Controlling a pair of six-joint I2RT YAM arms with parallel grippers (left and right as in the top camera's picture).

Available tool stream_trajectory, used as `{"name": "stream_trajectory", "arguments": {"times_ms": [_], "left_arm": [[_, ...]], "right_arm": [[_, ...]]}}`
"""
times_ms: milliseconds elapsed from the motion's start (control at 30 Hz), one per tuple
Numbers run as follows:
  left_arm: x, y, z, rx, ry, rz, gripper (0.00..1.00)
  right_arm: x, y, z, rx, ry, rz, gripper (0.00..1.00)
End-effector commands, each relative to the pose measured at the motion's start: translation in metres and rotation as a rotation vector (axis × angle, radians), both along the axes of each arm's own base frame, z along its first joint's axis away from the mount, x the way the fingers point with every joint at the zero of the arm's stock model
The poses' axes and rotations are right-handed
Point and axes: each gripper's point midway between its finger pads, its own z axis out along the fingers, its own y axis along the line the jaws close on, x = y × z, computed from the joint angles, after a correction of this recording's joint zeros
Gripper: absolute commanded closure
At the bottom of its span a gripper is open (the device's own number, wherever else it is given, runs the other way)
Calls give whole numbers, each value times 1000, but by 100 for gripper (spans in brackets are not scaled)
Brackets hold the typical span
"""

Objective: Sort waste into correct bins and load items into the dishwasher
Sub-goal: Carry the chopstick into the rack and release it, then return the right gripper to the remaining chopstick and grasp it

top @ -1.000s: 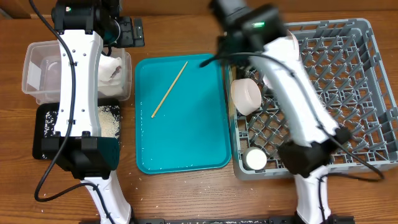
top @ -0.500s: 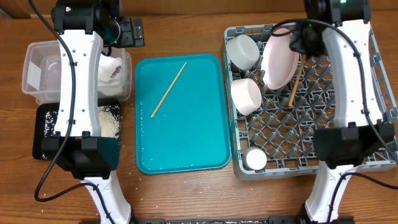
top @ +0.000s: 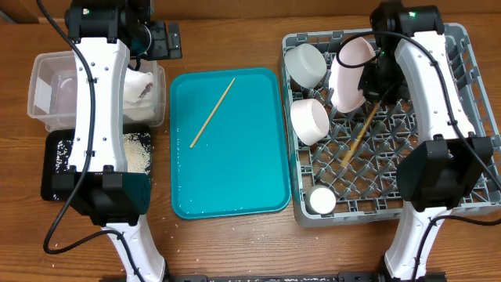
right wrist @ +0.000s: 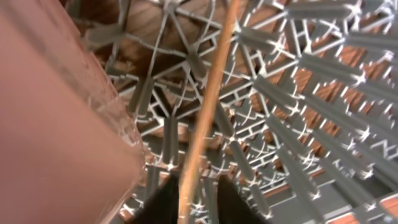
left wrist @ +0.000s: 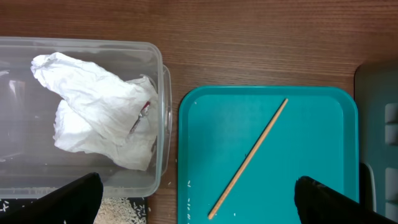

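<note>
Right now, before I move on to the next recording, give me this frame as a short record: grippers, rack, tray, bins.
left gripper: open, empty, above clear tub edge and teal tray
right gripper: at dish rack, chopstick between its fingers; grip unclear
rack contents: bowl, second bowl, plate, cup, that chopstick
teal tray: one loose chopstick
clear tub: crumpled napkin
black tray: rice grains

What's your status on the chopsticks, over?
Left claw open, empty, above clear tub and teal tray. Right claw around chopstick angled into dish rack, grip unclear. Second chopstick on teal tray. Pink plate close alongside.
</note>
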Motion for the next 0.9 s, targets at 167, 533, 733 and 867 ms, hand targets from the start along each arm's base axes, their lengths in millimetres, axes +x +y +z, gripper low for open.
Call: {"name": "stream_trajectory", "arguments": {"times_ms": [167,533,733,867], "left_arm": [[-2,1,22,8,-55,6,0],[-2,0,22,8,-55,5,0],[-2,0,22,8,-55,5,0],[-2,1,22,8,-55,6,0]], "right_arm": [[4,9,8,42,-29,8,59],[54,147,90,314,-429,244,58],[63,271,61,352,-535,323,47],[63,318,16,353,-514,330,47]]}}
